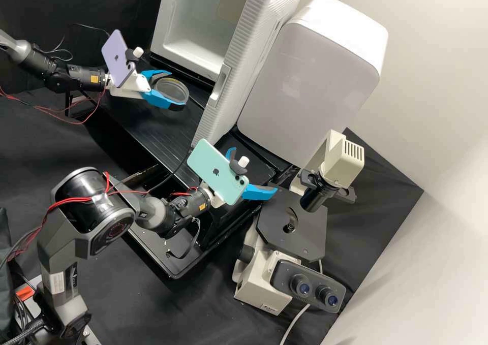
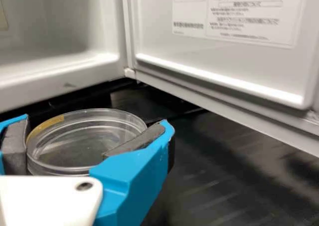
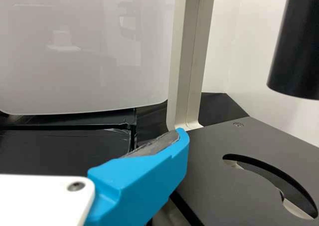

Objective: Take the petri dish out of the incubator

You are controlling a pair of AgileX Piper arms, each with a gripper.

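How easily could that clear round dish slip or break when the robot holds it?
The dish looks thin, stiff and light, so probably crackable if squeezed hard. Its smooth wall may be slippery; the grey pads likely help grip.

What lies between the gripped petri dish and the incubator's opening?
Only a bare strip of black tray separates the petri dish from the incubator, seen in the left wrist view.

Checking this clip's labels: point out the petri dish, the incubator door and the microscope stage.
petri dish (image 2: 82, 138), left wrist view, centre of its clear top
incubator door (image 1: 244, 60), high view, ribbed outer face
microscope stage (image 3: 234, 161), right wrist view, bare black plate
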